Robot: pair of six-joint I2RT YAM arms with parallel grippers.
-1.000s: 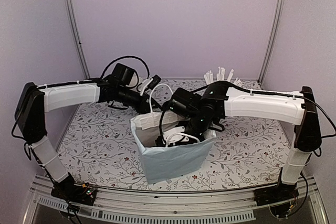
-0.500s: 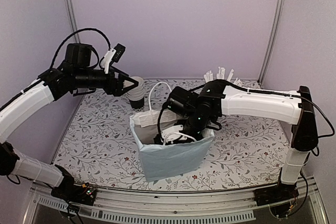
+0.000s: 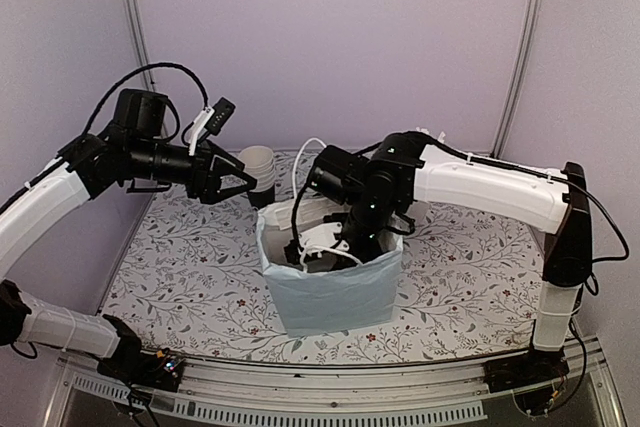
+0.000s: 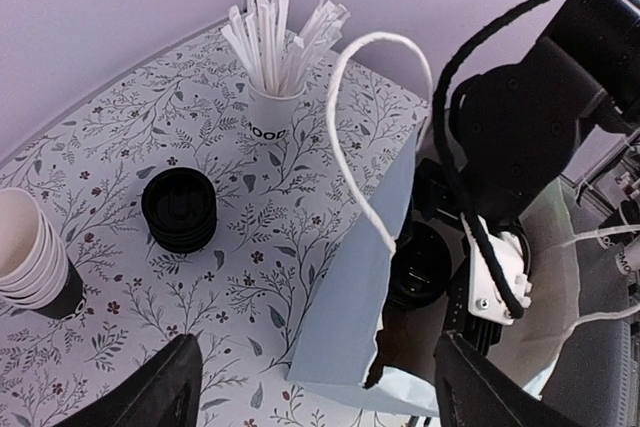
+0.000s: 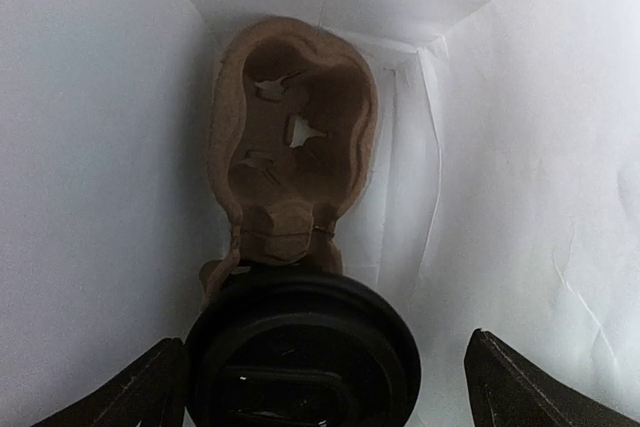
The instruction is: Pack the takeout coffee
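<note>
One bag (image 3: 330, 292); one takeout coffee (image 5: 300, 347); one cardboard carrier (image 5: 295, 137); one cup stack (image 4: 35, 257); one lid pile (image 4: 180, 209); one straw cup (image 4: 272, 117).

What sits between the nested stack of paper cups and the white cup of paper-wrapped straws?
A small pile of round black plastic lids, touching neither the nested paper cups nor the white straw cup; the left wrist view shows it.

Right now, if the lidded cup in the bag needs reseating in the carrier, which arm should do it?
Right. The right pincer is open inside the bag, fingers flanking the lidded cup. The left pincer hangs open outside the bag, above the table.
</note>
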